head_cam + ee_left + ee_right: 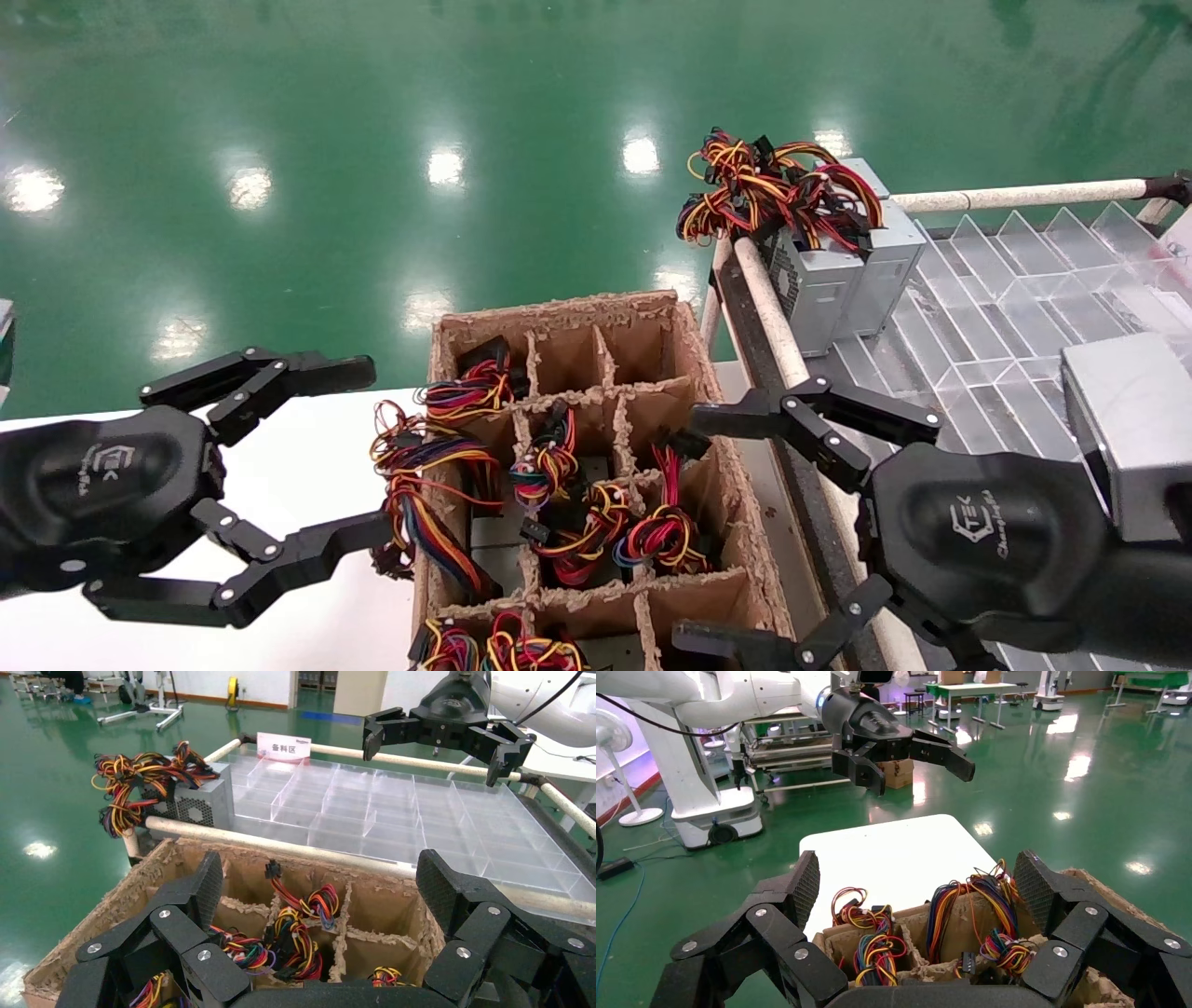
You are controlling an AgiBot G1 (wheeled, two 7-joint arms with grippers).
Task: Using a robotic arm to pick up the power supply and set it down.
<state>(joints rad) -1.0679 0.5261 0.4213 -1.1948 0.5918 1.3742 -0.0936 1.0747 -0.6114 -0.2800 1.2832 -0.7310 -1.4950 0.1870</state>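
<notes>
The right claw is held spread and empty beside the cardboard box; the power supplies stand upright in cells, leftward and below.

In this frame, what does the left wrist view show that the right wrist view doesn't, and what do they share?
Only the left wrist view shows the silver-grey metal power supplies with tangled coloured wires standing in a corner of the clear plastic divider tray, plus the white sign and the open right gripper above the tray. Only the right wrist view shows the white table and the open left gripper above it. Both show the brown cardboard box with divider cells holding coloured wire bundles, and the green floor.
</notes>
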